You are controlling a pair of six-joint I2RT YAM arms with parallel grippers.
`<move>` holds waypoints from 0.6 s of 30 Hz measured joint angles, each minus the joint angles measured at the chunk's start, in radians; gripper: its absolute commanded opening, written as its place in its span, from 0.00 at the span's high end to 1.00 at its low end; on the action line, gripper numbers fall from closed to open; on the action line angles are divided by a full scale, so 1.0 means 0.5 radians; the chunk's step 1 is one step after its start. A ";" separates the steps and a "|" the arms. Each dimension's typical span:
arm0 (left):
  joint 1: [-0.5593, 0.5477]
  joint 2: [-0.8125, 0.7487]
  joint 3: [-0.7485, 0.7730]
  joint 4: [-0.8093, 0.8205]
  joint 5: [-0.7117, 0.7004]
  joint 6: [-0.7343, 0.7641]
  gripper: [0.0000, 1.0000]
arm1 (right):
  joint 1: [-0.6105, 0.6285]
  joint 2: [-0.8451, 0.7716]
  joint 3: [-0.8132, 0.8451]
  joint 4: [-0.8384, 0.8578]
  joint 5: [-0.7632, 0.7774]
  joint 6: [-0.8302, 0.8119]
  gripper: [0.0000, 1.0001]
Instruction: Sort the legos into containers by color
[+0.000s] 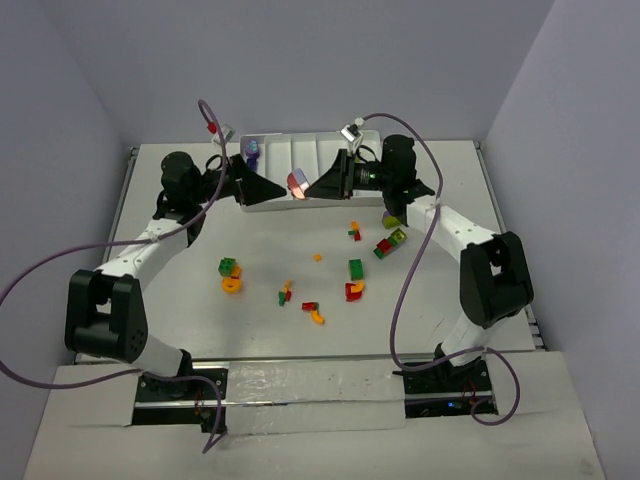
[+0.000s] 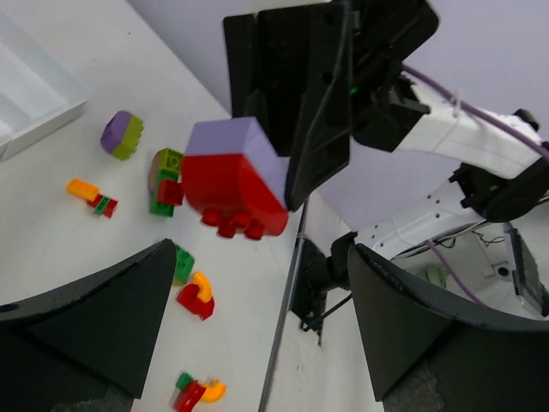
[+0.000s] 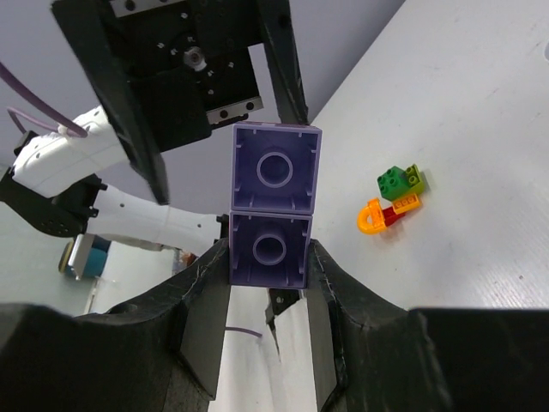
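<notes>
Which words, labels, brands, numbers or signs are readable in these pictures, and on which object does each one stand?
No text can be read in any view.
Purple and red lego in the right gripper: plain faces and studs, no readable mark.
Loose legos and white tray: no print visible.
White clips above the tray: too small to read.

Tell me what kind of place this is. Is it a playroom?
Probably a robot test lab, not a playroom. The left arm and right arm are bolted to a white table boxed in by plain walls, and legos lie near a white tray.
</notes>
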 measured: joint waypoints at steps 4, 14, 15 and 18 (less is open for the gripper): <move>-0.005 0.016 -0.012 0.228 -0.023 -0.159 0.13 | 0.038 0.019 0.000 0.049 0.010 0.043 1.00; -0.028 0.124 -0.038 0.415 -0.063 -0.316 0.25 | 0.076 0.039 0.001 0.103 0.013 0.087 1.00; -0.028 0.124 -0.044 0.419 -0.064 -0.320 0.27 | 0.077 0.039 0.001 0.115 0.012 0.096 1.00; -0.030 0.124 -0.055 0.427 -0.065 -0.331 0.33 | 0.078 0.039 0.001 0.149 0.011 0.116 1.00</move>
